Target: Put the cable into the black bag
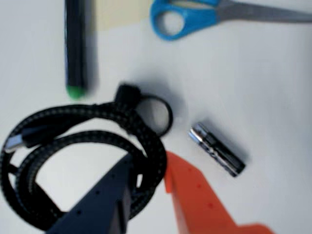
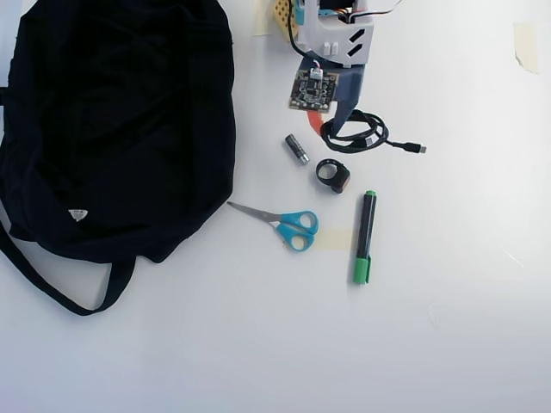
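Note:
The cable [image 1: 73, 114] is a black braided coil held above the white table, with its silver plug at the left of the wrist view. My gripper [image 1: 146, 163] comes in from the bottom. Its dark blue finger [image 1: 105, 200] is inside the coil and its orange finger [image 1: 195, 195] is outside. Both touch the coil's right edge, so the gripper is shut on it. The overhead view shows the gripper [image 2: 331, 127] at the cable [image 2: 379, 133], which hangs above the table. The black bag [image 2: 120, 112] lies far left, apart from the arm.
Just beyond the cable are a small black ring [image 1: 169, 117] [image 2: 342, 181] and a battery [image 1: 217, 148] [image 2: 296, 149]. Farther off lie blue-handled scissors [image 1: 204, 17] [image 2: 280, 222], a green-tipped black marker [image 1: 75, 44] [image 2: 365, 232] and yellow tape [image 1: 122, 12].

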Controlling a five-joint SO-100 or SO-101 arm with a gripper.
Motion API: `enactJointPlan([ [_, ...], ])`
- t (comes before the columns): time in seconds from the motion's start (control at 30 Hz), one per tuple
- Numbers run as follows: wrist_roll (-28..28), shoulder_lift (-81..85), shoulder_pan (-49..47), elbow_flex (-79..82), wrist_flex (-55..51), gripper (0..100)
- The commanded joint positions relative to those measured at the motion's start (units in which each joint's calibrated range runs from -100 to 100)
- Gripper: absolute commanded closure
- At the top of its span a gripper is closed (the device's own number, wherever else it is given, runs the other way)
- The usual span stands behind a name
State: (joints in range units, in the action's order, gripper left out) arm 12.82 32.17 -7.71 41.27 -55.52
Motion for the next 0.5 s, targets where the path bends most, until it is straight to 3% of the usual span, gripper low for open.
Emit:
enactJointPlan([
  [0.0,3.0,1.9,4.5,-5.1,-0.3,98],
  [0.17,2.4,1.9,11.2,-6.7,0.0,98],
  [0.33,2.4,0.7,24.9,-6.1,0.3,98],
  [0.47,-1.4,0.6,34.2,-6.0,0.3,98],
])
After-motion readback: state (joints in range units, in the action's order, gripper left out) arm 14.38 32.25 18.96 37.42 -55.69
